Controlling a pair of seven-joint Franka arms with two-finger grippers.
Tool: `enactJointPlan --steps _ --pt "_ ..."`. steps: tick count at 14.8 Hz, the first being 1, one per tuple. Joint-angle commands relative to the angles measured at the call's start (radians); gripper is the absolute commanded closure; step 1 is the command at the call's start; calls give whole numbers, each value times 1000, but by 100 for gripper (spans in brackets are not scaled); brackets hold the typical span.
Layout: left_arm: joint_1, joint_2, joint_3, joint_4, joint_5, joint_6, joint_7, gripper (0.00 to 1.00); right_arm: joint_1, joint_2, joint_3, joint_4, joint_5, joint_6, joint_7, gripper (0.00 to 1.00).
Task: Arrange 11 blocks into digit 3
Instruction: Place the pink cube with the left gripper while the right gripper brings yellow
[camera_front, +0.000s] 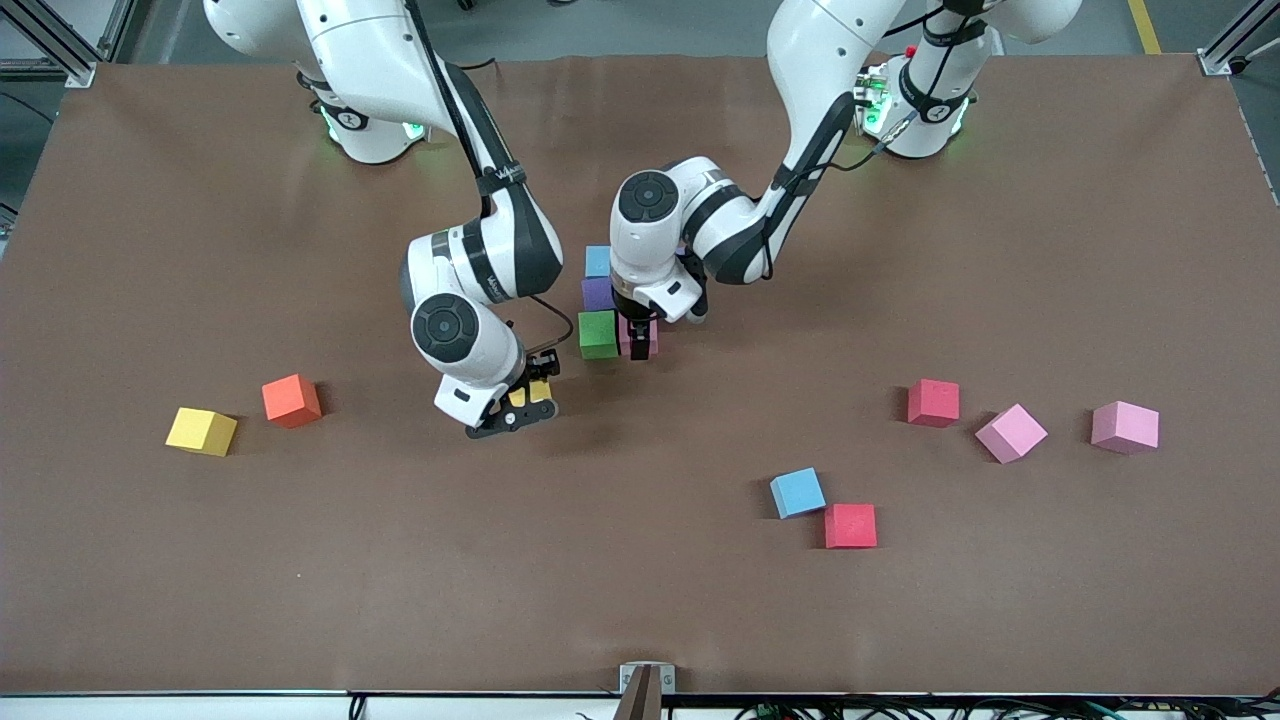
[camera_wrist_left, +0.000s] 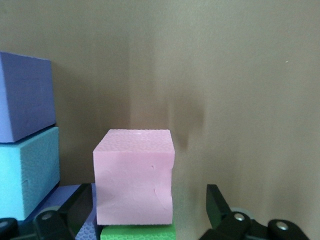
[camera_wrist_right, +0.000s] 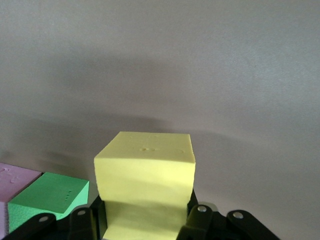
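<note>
Pink cube (camera_wrist_left: 134, 176) sits beside our green cube (camera_front: 598, 334) mid-table, our left gripper (camera_front: 638, 335) released around it; our right gripper (camera_front: 528, 392) grasps a yellow cube (camera_wrist_right: 145, 185).

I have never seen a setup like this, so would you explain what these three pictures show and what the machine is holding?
Two white robot arms stand at a brown table. The wide picture looks down from a camera facing them; the others come from each arm's wrist. The right end effector is shut on a yellow foam cube. The left end effector stands open around a bright pink foam cube beside a green foam cube. Other cubes, like a red foam cube, lie loose nearer the front camera.
</note>
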Motion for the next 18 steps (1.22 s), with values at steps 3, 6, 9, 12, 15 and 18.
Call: enactJointPlan --steps 3,6,9,12,15,18 --pt "1 -98 5 -10 26 -131 -13 0 4 11 7 9 21 26 24 79" --pt "31 -150 7 -5 26 -182 24 0 4 21 25 9 25 44 59 79" --pt "105 -195 5 33 26 -283 172 0 4 38 48 8 27 81 94 79" --pt "191 -197 5 99 24 -387 367 0 4 57 89 9 25 122 162 79" --pt "300 -192 2 151 9 -427 559 0 4 89 108 8 28 181 167 79" --pt "371 -169 4 179 10 -441 729 0 -4 106 123 9 102 190 165 79"
